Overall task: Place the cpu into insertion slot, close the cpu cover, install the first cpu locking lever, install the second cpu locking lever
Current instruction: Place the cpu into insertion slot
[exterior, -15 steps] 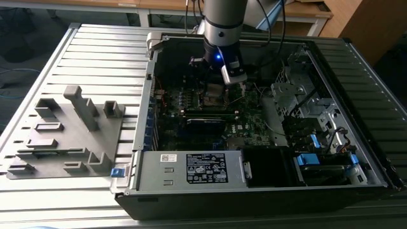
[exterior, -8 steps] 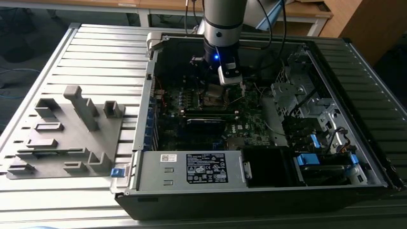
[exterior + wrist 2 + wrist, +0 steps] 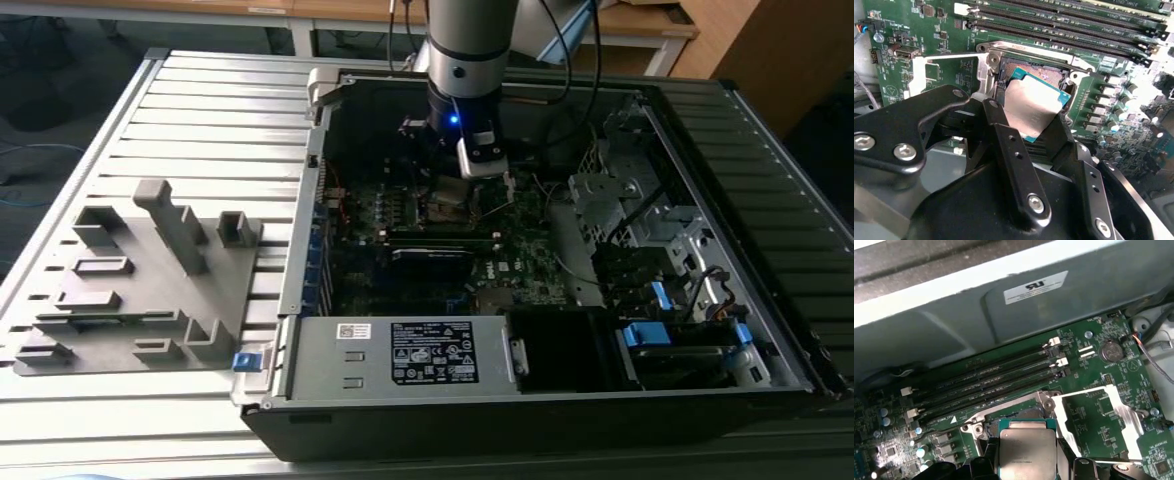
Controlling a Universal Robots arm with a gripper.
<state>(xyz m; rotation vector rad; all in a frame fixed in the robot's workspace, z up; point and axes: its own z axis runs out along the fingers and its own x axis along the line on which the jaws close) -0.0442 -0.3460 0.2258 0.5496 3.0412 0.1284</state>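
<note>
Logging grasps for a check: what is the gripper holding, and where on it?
The gripper holds the cpu by two opposite edges, over the insertion slot.

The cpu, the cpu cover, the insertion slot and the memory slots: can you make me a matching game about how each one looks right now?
Things:
1. cpu
2. cpu cover
3. insertion slot
4. memory slots

States:
A. swung open, off to one side
B. long, black, side by side
C. tilted, gripped between the jaws
D. uncovered, just under the cpu

Pairs: 1-C, 2-A, 3-D, 4-B
</note>
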